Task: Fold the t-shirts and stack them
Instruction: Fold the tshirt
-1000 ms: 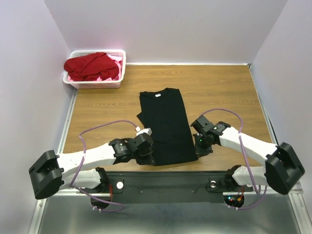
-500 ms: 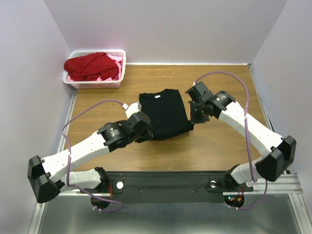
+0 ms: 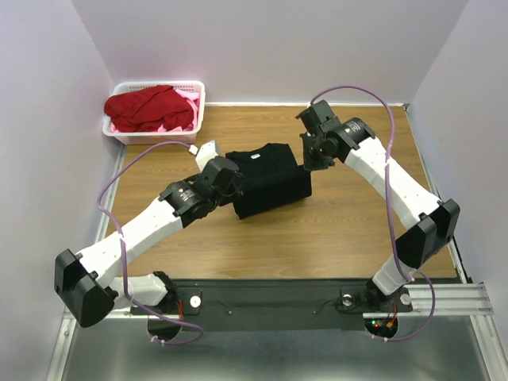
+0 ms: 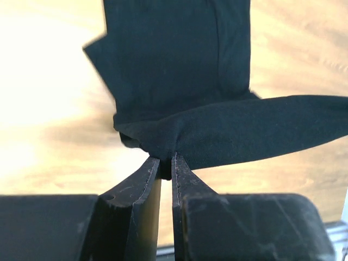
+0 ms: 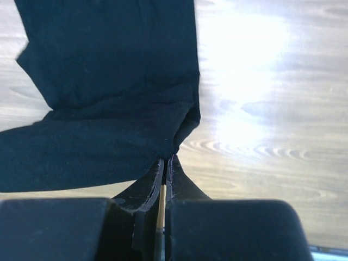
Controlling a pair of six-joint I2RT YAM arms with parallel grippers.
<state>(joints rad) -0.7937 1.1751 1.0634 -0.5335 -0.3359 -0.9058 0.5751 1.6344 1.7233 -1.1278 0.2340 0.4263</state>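
A wooden table (image 3: pixel 349 230) was enclosed on three sides by plain pale walls (image 3: pixel 270 48). One black t-shirt (image 3: pixel 270 181) was laid near the middle of the table, folded over on itself, with its near edge lifted and doubled back towards the collar. A small white label (image 3: pixel 255 157) was seen inside the neck; any writing on it was too small to be read. The left gripper (image 4: pixel 163 163) was closed narrowly on a bunched corner of the black cloth at the shirt's left side. The right gripper (image 5: pixel 165 160) was pinched almost fully together on the opposite corner, so the shirt was held from both sides. One white slotted basket (image 3: pixel 155 138) was set at the far left corner, well apart from the black shirt. In it one red t-shirt (image 3: pixel 149 107) was heaped, with pink cloth (image 3: pixel 190 101) showing beneath; the number of pink garments could not be told. Two purple cables (image 3: pixel 349 89) were looped, one above each arm.
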